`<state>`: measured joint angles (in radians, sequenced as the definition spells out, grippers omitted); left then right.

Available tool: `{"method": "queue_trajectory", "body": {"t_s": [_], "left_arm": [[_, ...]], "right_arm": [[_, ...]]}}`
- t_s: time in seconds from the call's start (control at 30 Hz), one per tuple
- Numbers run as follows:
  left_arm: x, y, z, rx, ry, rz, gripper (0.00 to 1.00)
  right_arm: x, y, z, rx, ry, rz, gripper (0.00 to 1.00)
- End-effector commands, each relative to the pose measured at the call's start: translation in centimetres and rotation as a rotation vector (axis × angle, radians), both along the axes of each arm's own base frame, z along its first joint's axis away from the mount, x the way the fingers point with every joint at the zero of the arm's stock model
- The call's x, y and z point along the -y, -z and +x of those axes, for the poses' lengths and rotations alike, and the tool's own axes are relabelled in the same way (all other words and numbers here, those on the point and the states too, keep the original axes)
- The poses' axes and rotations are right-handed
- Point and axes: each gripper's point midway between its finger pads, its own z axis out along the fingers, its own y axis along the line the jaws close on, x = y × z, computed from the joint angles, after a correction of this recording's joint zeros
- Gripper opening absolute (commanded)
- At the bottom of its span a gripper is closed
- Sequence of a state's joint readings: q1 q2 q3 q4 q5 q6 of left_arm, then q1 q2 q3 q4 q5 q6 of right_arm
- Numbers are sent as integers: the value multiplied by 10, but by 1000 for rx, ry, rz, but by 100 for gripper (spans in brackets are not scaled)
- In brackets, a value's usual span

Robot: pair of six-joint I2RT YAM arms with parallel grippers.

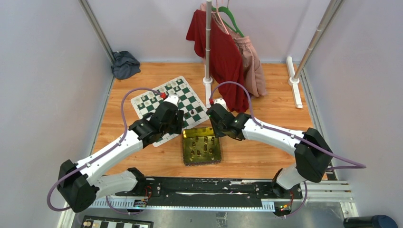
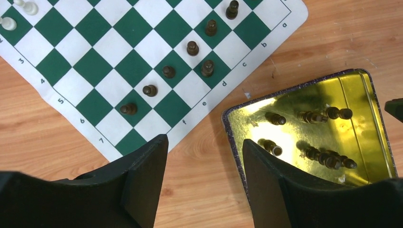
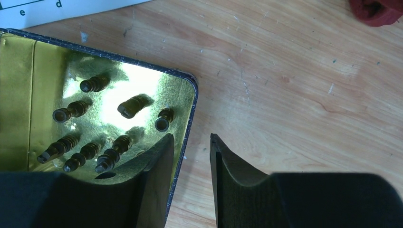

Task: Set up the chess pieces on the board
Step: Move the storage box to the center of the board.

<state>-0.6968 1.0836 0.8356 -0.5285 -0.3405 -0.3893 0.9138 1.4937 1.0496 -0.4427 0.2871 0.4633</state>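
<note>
The board [image 1: 157, 102], a green-and-white mat, lies at the table's middle left. Several dark chess pieces [image 2: 168, 71] stand in a slanted row near its corner, and many cream ones [image 2: 31, 7] stand at the far edge. More dark pieces [image 3: 135, 105] stand in the gold tin [image 1: 188, 154] just in front of the board. My left gripper [image 2: 204, 147] hangs open over bare wood between the board's corner and the tin [image 2: 361, 90], holding nothing. My right gripper [image 3: 190, 140] is open too, its fingers either side of the rim of the tin [image 3: 19, 95].
A clothes stand with a red shirt [image 1: 221, 52] and a pink garment [image 1: 249, 59] rises just behind the board, its pole base [image 1: 207, 80] on the table. A dark cloth bundle [image 1: 125, 64] sits at the back left corner. A white post foot [image 1: 294, 83] stands at the back right.
</note>
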Motion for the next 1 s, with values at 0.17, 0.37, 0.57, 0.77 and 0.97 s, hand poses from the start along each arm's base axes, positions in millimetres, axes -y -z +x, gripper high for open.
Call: {"method": "queue_trajectory", "body": {"t_s": [0.17,0.37,0.57,0.77,0.97], "left_arm": [[5,3,-13,0,26,-27,65],[5,1,-17,9,33,-35,65],[4,0,-19,17,34,-40,65],[2,3,-20,15,36,-31,65],[2,3,-19,16,40,-18,65]], "right_arm": [[1,20,-3,-20,15,-30,38],[3,32,-1,-33,27,-40,35],[6,41,3,-40,37,-44,29],[5,46,8,-47,39,-43,26],[6,50,12,-55,47,-42,21]]}}
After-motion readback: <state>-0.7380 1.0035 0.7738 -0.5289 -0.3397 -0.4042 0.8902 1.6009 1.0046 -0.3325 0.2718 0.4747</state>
